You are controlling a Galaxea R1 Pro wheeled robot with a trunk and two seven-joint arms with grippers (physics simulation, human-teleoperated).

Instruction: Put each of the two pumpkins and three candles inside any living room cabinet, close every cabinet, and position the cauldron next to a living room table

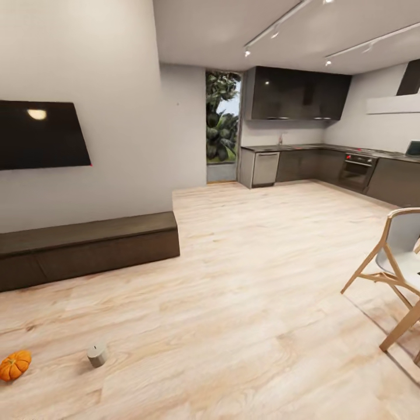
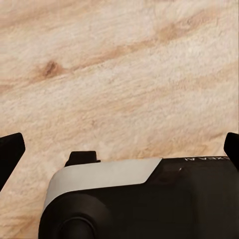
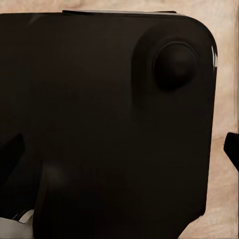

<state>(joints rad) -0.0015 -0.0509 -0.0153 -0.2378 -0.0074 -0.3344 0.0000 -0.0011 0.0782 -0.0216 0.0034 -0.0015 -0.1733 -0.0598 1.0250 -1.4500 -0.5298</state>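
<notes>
One orange ribbed pumpkin [image 1: 14,365] lies on the wood floor at the lower left of the head view. A short pale candle [image 1: 97,354] stands upright on the floor a little to its right. Behind them, the long low dark brown cabinet [image 1: 87,248] stands against the wall under a television, its fronts closed. In the left wrist view my left gripper [image 2: 119,149] is open, its dark fingertips [image 2: 11,152] spread wide over floor and my own base. My right gripper [image 3: 119,149] is open too, over my black body panel, with nothing between the fingers.
A black wall television [image 1: 41,134] hangs above the cabinet. A light wooden chair [image 1: 396,274] stands at the right edge. Dark kitchen cupboards [image 1: 326,166] line the far wall beside a window [image 1: 222,119]. Open wood floor [image 1: 245,280] stretches between them.
</notes>
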